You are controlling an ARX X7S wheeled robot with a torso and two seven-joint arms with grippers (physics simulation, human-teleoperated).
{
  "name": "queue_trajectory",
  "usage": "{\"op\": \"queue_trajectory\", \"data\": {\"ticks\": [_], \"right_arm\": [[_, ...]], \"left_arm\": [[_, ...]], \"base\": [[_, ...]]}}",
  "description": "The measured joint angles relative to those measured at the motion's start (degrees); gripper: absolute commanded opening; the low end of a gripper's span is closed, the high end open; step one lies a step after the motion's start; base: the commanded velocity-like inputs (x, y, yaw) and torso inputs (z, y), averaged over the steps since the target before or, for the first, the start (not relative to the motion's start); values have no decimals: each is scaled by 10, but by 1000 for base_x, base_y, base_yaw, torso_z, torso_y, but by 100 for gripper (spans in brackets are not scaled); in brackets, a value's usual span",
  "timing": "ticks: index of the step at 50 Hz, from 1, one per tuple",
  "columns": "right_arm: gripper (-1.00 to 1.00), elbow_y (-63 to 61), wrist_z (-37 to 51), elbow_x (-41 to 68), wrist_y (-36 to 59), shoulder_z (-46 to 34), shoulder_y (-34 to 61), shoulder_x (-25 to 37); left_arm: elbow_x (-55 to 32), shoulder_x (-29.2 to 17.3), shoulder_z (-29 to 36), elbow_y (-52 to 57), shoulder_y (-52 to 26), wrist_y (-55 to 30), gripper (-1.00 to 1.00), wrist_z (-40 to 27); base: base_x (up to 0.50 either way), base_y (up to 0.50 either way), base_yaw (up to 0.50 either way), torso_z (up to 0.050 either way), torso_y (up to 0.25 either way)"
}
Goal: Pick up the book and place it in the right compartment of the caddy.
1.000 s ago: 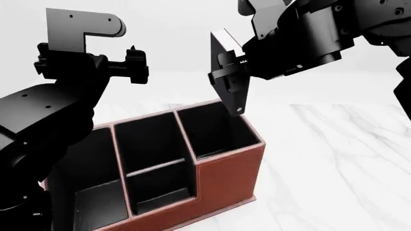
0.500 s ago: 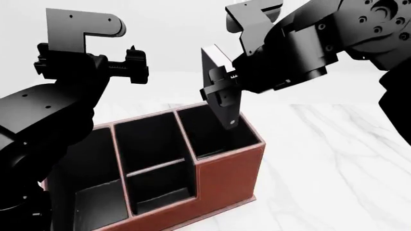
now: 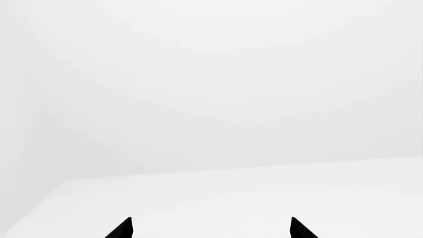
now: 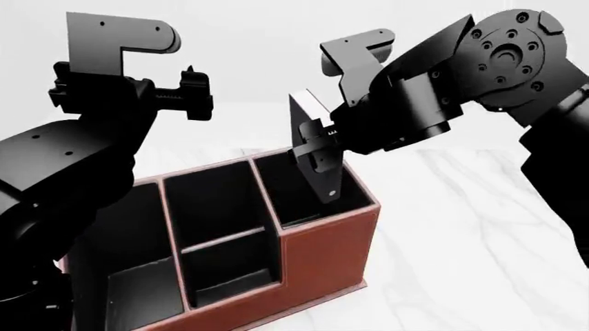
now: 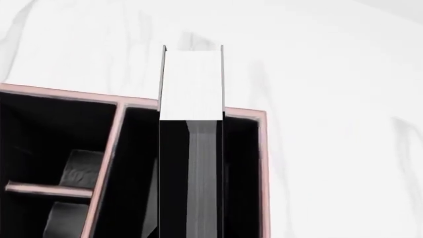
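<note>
My right gripper [image 4: 318, 146] is shut on the black book [image 4: 313, 148] and holds it upright, its lower corner dipping into the mouth of the right compartment [image 4: 299, 189] of the reddish-brown caddy [image 4: 327, 252]. In the right wrist view the book's black spine points down into that compartment [image 5: 241, 168], between the caddy's right wall [image 5: 263, 163] and a divider. My left gripper [image 4: 189, 93] hangs high above the caddy's left side, open and empty; only its two fingertips [image 3: 122, 229] show in the left wrist view against blank white.
The caddy stands on a white marble table [image 4: 460, 227]. Its wide left section [image 4: 124, 276] and split middle sections [image 4: 221, 234] lie left of the right compartment. My left arm [image 4: 55, 179] overhangs the caddy's left end.
My right gripper has moved left and down with the book, bringing its lower corner from above the caddy's rim into the right compartment's mouth. The left arm has not moved.
</note>
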Motion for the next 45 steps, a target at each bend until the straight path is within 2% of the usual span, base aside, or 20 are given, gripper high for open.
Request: {"op": "queue_trajectory", "data": {"ticks": [45], "right_arm": [[-100, 105, -184, -150, -81, -75, -77, -61]], "left_arm": [[-9, -2, 0, -2, -1, 1, 100, -9]], "base": [[0, 0, 0, 0, 1]]}}
